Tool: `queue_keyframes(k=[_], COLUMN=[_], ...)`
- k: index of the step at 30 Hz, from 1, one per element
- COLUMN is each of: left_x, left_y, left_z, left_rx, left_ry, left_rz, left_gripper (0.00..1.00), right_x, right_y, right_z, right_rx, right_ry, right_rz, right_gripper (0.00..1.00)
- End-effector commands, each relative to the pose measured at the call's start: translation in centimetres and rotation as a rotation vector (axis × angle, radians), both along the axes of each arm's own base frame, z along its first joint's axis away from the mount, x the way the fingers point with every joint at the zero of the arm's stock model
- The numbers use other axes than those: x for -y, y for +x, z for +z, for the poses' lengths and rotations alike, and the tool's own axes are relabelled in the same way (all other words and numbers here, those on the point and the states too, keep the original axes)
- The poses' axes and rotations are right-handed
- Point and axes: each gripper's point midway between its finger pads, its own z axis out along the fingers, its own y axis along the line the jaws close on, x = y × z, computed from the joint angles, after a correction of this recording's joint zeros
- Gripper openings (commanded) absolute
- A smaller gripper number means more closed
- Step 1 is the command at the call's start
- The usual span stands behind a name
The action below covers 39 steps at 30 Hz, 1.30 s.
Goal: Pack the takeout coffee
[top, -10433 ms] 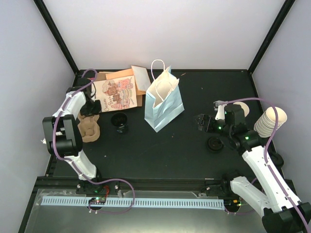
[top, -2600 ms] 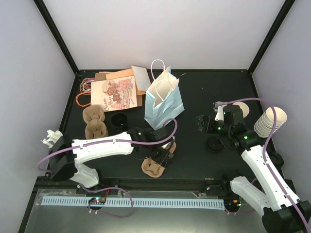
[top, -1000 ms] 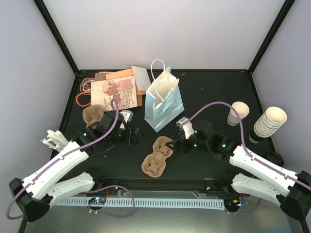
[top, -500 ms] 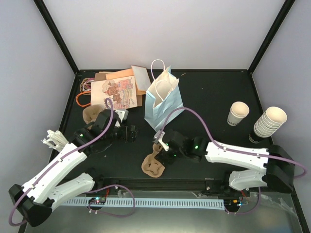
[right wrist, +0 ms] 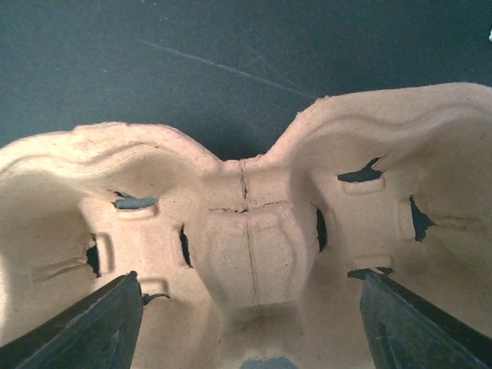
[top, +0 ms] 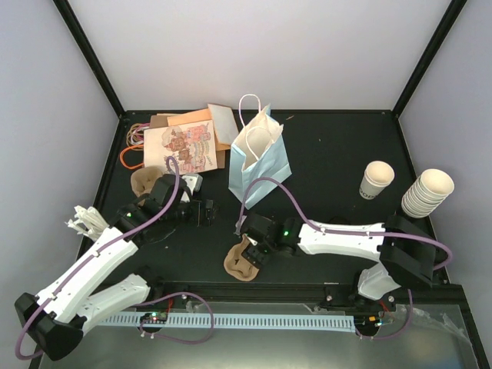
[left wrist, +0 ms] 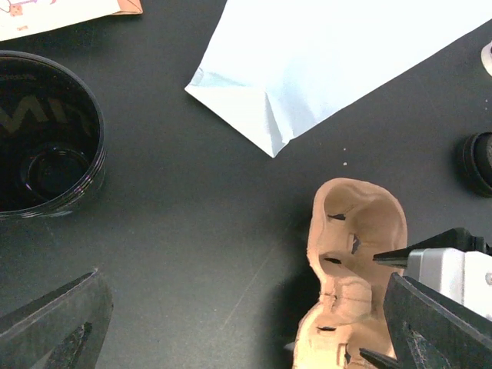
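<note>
The black table [top: 330, 146] carries everything. Biggest on it, the pale blue paper bag [top: 260, 157] stands upright just beyond both pincers, toward the far wall. The flat printed bags [top: 181, 146] lie beyond the left pincer [top: 206, 214], off to its left. That pincer is released, its fingers spread to the corners of its wrist view with bare table and the edge of the brown pulp carrier between them. The brown pulp carrier [right wrist: 250, 254] lies directly beneath the right pincer [top: 250, 247]. This pincer is unclenched too, its fingers [right wrist: 77, 327] wide apart astride the carrier's central ridge; whether they touch the pulp I cannot tell. A second carrier [top: 142, 182] sits left of the left pincer. The stack of cream cups [top: 428, 192] and a single lidless cup [top: 377, 179] stand well to the right of the right pincer. A black open cup [left wrist: 46, 138] sits just ahead of the left pincer, toward its left. A loose black lid shows only as a black round shape cut by the edge of the left wrist view, ahead and well right of that pincer, past the carrier; from above the right arm [top: 346, 234] hides it.
</note>
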Motion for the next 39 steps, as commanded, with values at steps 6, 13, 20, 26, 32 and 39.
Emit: queue_keyframes(k=[6, 13, 20, 26, 32, 39], left_x=[0.2, 0.2, 0.0, 0.0, 0.1, -0.1], left_y=[0.1, 0.2, 0.2, 0.3, 0.2, 0.1], left_z=[0.9, 1.0, 1.1, 0.9, 0.6, 0.6], left_rx=[0.031, 0.033, 0.032, 0.027, 0.02, 0.018], left_ry=[-0.026, -0.022, -0.014, -0.014, -0.011, -0.008], left_rz=[-0.018, -0.02, -0.019, -0.015, -0.02, -0.019], left_gripper=[0.99, 0.99, 0.99, 0.99, 0.99, 0.99], right_x=[-0.6, -0.6, -0.8, -0.6, -0.7, -1.0], right_y=[1.0, 1.4, 1.2, 1.0, 0.8, 0.9], right_z=[-0.6, -0.9, -1.5, -1.9, -2.5, -1.6], right_rx=[0.022, 0.039, 0.023, 0.015, 0.004, 0.021], right_ry=[-0.056, -0.089, -0.111, -0.123, -0.134, -0.112], right_rz=[-0.022, -0.016, 0.002, 0.007, 0.015, 0.016], right_gripper=[0.74, 0.65, 0.61, 0.58, 0.55, 0.48])
